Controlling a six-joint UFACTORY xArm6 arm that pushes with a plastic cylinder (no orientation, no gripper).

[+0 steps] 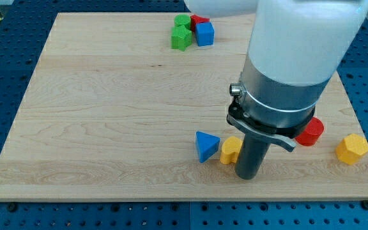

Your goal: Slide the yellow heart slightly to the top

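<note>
The yellow heart (230, 151) lies near the view's bottom, right of centre, on the wooden board (107, 115). A blue triangle (206, 145) sits just to its left, close or touching. My tip (247, 176) stands just right of and slightly below the yellow heart, and looks to be touching it. The arm's grey and white body covers the area above the tip.
A red cylinder (310, 131) lies right of the arm, partly hidden by it. A yellow hexagon (352, 149) lies at the far right. At the view's top sit two green blocks (181, 33), a red block (199, 21) and a blue cube (204, 34), bunched together.
</note>
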